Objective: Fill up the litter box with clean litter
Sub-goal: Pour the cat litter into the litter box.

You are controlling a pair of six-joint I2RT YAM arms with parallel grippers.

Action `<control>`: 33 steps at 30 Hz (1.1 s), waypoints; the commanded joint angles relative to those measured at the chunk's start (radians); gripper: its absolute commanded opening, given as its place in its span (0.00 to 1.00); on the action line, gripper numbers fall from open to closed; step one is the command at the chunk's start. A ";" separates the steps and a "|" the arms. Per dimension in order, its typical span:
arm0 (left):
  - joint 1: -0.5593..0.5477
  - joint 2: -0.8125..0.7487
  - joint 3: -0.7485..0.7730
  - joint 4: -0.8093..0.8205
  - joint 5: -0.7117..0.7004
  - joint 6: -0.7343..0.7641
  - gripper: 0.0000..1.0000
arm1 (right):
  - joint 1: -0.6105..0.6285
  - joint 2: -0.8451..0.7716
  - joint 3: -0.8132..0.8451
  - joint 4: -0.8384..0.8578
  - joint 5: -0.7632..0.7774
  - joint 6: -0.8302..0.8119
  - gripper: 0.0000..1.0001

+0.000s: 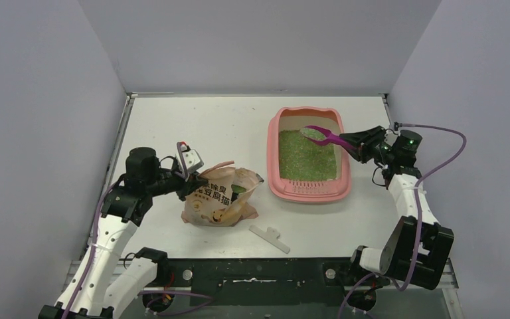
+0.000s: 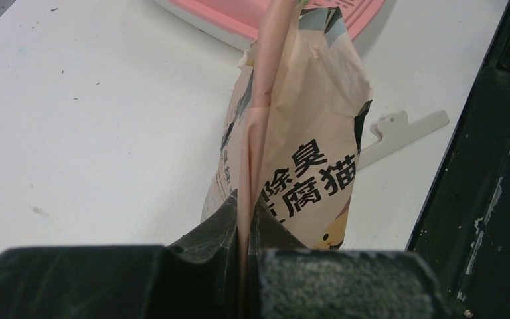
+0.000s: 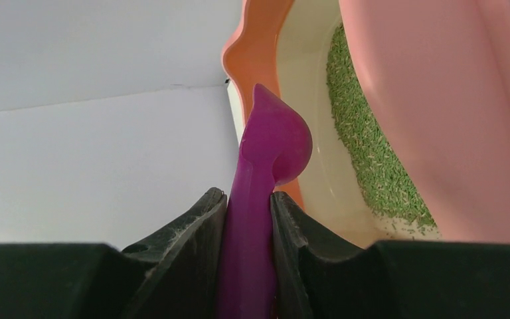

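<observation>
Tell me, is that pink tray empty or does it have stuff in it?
Partly filled: green litter covers most of the litter box floor, leaving a bare pale strip at the far end.

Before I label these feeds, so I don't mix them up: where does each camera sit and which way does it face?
Top external: above and behind, looking down on the table; left arm and right arm show.
Left wrist: looks along the left gripper, shut on the edge of the bag.
Right wrist: looks along the right gripper, shut on the scoop, toward the litter.
Shared: all three show the litter box.
</observation>
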 commanded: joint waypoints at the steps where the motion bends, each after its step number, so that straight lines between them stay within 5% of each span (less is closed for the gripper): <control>1: -0.003 -0.044 0.024 0.133 0.069 -0.036 0.00 | 0.065 0.028 0.110 -0.071 0.096 -0.105 0.00; 33: -0.003 -0.047 0.039 0.098 0.060 -0.052 0.00 | 0.251 0.264 0.367 -0.106 0.347 -0.159 0.00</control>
